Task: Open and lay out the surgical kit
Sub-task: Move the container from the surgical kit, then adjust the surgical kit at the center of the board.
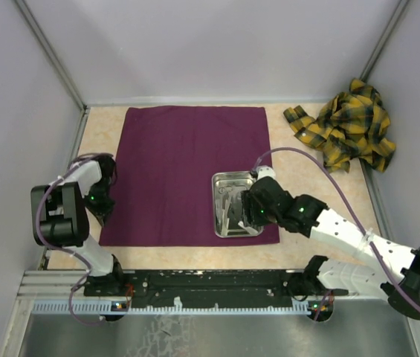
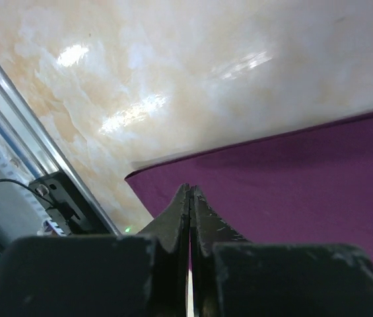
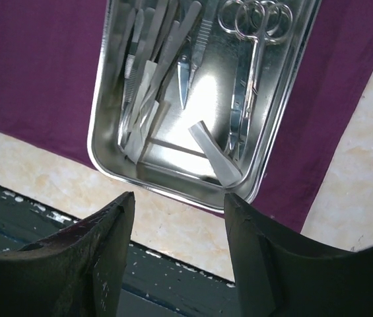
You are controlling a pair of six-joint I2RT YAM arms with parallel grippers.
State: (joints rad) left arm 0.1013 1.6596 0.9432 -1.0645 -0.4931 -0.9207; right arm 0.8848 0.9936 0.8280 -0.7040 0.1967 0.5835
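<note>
Two arms work over a beige, marbled tabletop (image 1: 302,160) boxed in by pale grey walls (image 1: 210,44). A black rail (image 1: 210,281) runs along its near edge, and a crumpled yellow plaid cloth (image 1: 347,126) lies in the far right corner. The dark purple cloth wrap (image 1: 180,163) is spread flat across the middle. On its near right corner sits the steel tray (image 1: 216,201), holding scissors (image 3: 249,79), forceps (image 3: 136,72) and white pieces (image 3: 216,155). The right gripper (image 3: 179,196) hangs over the tray's near rim, fingers wide apart, gripping nothing. The left gripper (image 2: 189,191), at the wrap's near left corner, has its fingers pressed tight together; whether cloth is pinched between them cannot be told.
</note>
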